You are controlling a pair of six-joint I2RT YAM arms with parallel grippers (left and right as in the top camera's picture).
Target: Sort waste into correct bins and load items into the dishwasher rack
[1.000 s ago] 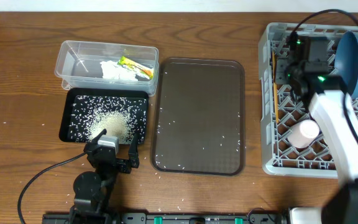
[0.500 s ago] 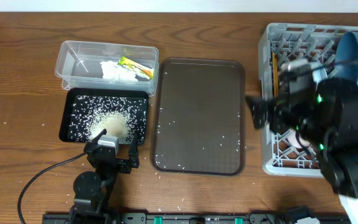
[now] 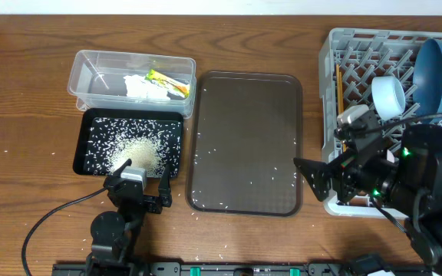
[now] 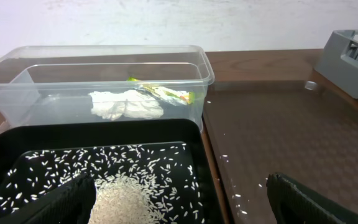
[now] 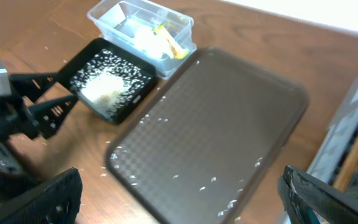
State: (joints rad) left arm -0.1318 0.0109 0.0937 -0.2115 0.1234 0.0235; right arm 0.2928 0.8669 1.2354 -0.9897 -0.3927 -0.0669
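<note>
Your left gripper (image 4: 179, 186) sits low at the near edge of the table, jaws spread wide with nothing between them, facing the black tray (image 3: 77, 149). In that tray the rice (image 3: 138, 156) is heaped toward the near side, with loose grains scattered across the rest of the floor. Right behind it, against its far edge, the clear tub (image 3: 98, 73) holds the crumpled napkin (image 3: 139, 87), and the yellow-green wrapper (image 3: 167, 80) lies beside it on the right. The brown serving tray (image 3: 244, 115) lies flat in the middle, with a few stray grains on its near half. Your right gripper (image 5: 180, 186) hangs by that tray's near right corner, just beside the left wall of the grey rack (image 3: 327, 100), jaws wide apart and empty. Inside the rack the dark blue dish (image 3: 438, 73) stands on edge at the far right, the light blue bowl (image 3: 387, 95) is propped just left of it, and the chopsticks (image 3: 339, 88) lie along the left side.
</note>
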